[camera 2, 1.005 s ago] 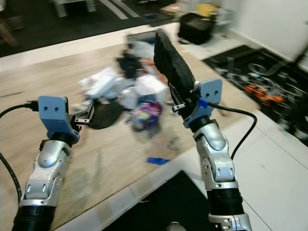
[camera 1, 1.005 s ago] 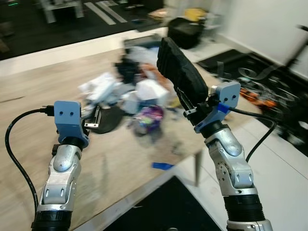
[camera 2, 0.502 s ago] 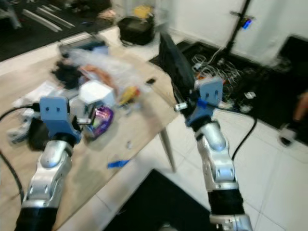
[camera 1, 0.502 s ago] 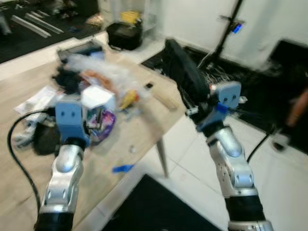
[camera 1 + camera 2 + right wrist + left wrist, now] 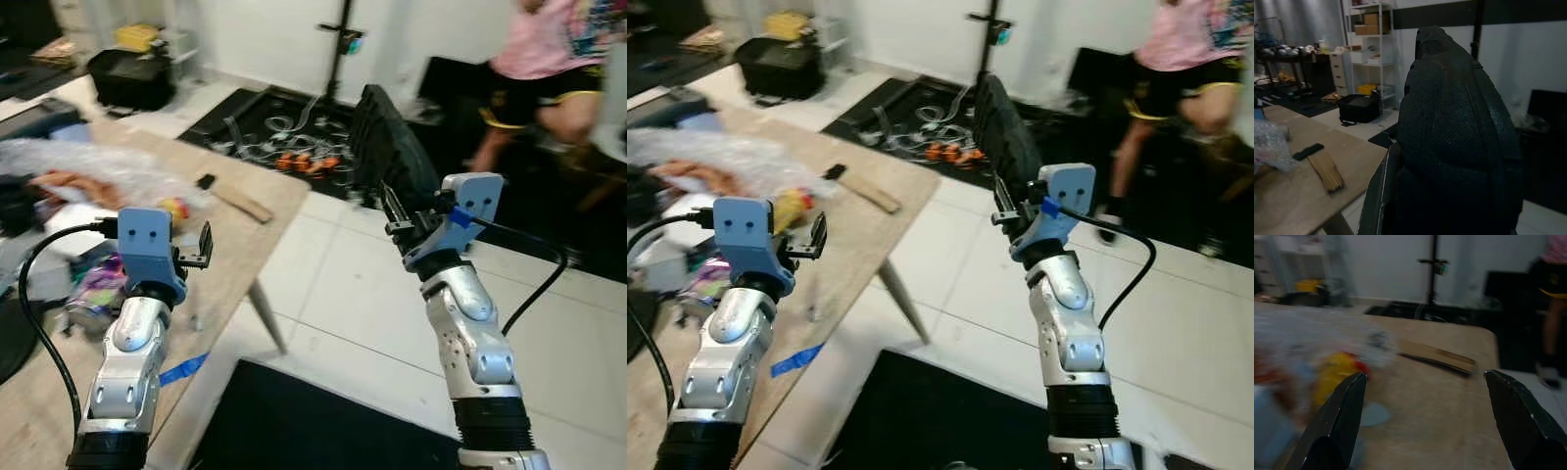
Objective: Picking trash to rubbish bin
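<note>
My right gripper (image 5: 392, 204) is shut on a large black textured foam piece (image 5: 387, 147), held upright above the white tiled floor, off the table's right side. In the right wrist view that black piece (image 5: 1459, 137) hides the right finger. My left gripper (image 5: 201, 245) hovers open and empty over the wooden table (image 5: 230, 235); its fingers (image 5: 1339, 423) stand wide apart. A trash pile lies on the table to its left: a clear plastic bag (image 5: 88, 162), a yellow item (image 5: 174, 209) and a purple wrapper (image 5: 93, 291).
A wooden strip (image 5: 240, 203) and a small black item (image 5: 205, 181) lie near the table's far corner. Blue tape (image 5: 181, 369) sticks at the table edge. A person (image 5: 549, 69) stands at the back right. A stand pole (image 5: 345, 39), cables on a mat (image 5: 294, 157), a black bag (image 5: 132, 76), a dark floor mat (image 5: 313, 421).
The camera has swung right: the table and trash pile now sit at the left, and the floor and a person have come into view. The right gripper still holds the black piece.
</note>
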### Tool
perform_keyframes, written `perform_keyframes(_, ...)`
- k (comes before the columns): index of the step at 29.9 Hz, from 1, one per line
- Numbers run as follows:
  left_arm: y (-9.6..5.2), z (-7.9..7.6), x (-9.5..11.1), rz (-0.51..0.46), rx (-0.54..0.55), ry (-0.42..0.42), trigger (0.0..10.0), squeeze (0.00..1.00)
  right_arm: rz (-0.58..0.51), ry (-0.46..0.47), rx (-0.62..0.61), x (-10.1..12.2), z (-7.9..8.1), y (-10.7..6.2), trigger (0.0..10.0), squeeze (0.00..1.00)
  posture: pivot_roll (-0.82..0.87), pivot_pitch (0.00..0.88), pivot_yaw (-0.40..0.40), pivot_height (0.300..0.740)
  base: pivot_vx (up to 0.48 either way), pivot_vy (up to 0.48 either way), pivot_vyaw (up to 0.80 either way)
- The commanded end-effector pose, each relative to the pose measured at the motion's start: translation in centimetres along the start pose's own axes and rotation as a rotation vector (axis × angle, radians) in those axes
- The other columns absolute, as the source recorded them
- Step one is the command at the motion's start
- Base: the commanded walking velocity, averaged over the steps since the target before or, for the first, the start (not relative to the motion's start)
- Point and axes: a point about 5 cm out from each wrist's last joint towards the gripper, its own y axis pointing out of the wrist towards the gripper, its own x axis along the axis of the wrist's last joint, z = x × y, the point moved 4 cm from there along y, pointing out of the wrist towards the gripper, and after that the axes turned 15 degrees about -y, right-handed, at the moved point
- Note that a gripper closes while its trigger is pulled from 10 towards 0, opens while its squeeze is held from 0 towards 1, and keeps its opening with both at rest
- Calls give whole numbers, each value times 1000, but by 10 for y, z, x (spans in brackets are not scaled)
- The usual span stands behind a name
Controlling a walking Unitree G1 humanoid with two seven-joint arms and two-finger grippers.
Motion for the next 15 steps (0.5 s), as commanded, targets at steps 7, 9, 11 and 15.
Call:
perform_keyframes(7, -2, 0, -4, 27, -25, 52, 10000, 0, 63, -15, -4, -20, 2, -10, 10000, 0, -7, 97, -41, 740, 0, 0, -800)
perform_keyframes(9, -2, 0, -5, 31, -27, 52, 10000, 0, 85, -20, -2, -27, 2, -13, 10000, 0, -6, 95, -36, 740, 0, 0, -800)
perform_keyframes(11, -1, 0, -5, 29, -30, 55, 10000, 0, 93, -19, -1, -29, 3, -14, 10000, 0, -6, 96, -36, 740, 0, 0, -800)
perform_keyframes(15, -1, 1, -7, 30, -39, 61, 10000, 0, 109, -19, 15, -34, 7, -15, 10000, 0, -6, 98, -40, 740, 0, 0, -800)
